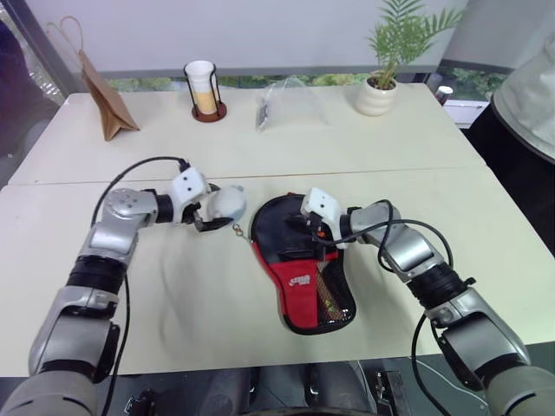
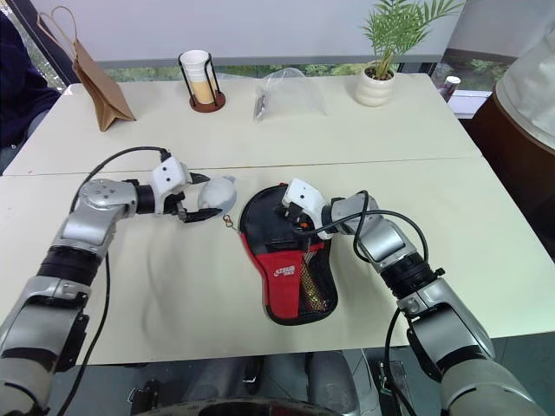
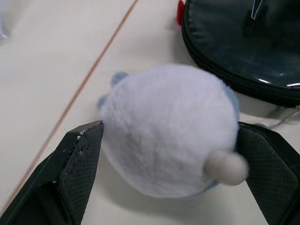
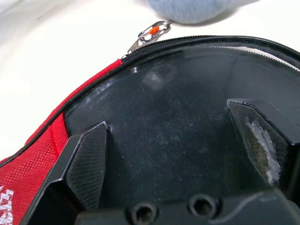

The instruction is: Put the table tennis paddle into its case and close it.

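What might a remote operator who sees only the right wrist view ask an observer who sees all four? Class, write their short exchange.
Operator: What is the grey fluff beyond the zip pull?
Observer: A plush toy; the left gripper has its open fingers on either side of it.
Operator: Which way does the case lie?
Observer: Its narrow end, with the mesh pocket, points toward the robot.
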